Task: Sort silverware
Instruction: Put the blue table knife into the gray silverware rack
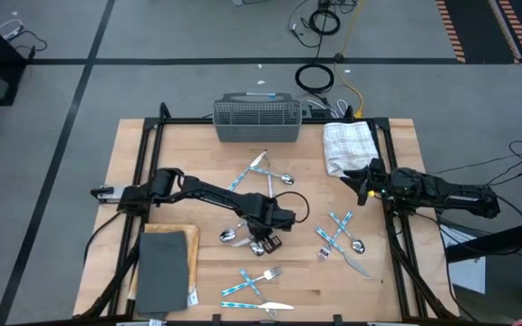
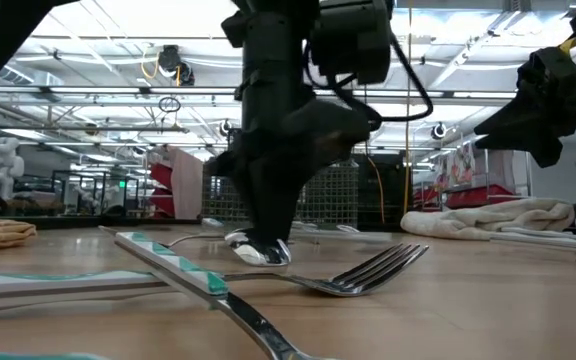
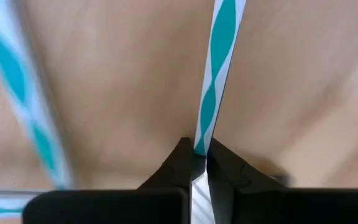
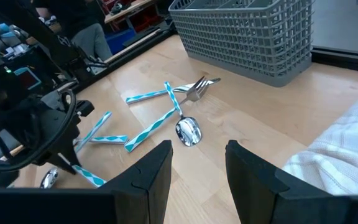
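Jaws of left gripper (image 3: 197, 163) clamp striped handle (image 3: 217, 68).

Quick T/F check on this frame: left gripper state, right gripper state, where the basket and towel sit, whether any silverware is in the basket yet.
1. The left gripper is shut on a striped utensil handle. True.
2. The right gripper holds a fork. False: its fingers stand apart, holding nothing, by the table's right edge.
3. The grey mesh basket sits at the table's far edge. True.
4. The white towel lies left of the basket. False: it lies to its right.
5. The basket already holds silverware. False: none shows inside in the high view.
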`<action>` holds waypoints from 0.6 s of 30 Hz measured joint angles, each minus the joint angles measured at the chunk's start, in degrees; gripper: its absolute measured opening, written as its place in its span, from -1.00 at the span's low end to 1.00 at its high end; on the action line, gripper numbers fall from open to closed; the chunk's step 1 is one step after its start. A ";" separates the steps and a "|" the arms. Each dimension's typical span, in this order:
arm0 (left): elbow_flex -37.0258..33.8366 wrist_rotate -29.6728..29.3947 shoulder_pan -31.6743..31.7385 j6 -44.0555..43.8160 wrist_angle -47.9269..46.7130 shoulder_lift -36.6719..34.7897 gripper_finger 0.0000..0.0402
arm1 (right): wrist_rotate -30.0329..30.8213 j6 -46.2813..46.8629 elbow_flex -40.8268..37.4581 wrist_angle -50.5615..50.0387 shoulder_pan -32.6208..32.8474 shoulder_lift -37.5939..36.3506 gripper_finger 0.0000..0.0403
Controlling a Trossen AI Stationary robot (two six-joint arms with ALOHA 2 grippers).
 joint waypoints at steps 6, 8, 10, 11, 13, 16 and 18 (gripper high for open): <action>8.47 -2.22 -0.10 2.18 -4.82 -0.06 -0.87 | 0.24 0.29 0.00 -0.02 0.00 0.00 -0.31; 11.84 -3.94 0.37 3.47 -6.78 -0.13 -0.87 | 0.24 0.48 0.00 -0.01 0.00 0.00 -0.31; 15.15 -6.23 0.75 5.16 -9.41 -0.13 -0.87 | 0.25 1.69 0.00 -0.05 0.00 0.00 -0.31; 16.95 -7.66 0.92 6.34 -11.29 -0.13 -0.87 | 0.26 2.18 0.00 -0.10 0.01 0.00 -0.31; 20.83 -11.36 1.25 8.67 -14.35 -0.14 -0.87 | 0.27 3.11 0.01 -0.09 0.01 0.00 -0.31; 27.24 -16.81 1.90 12.80 -20.17 -0.17 -0.87 | 0.26 3.63 0.00 -0.13 0.01 0.00 -0.31; 31.73 -20.74 2.48 16.14 -23.91 -0.18 -0.87 | 0.26 3.63 0.00 -0.11 0.00 0.00 -0.31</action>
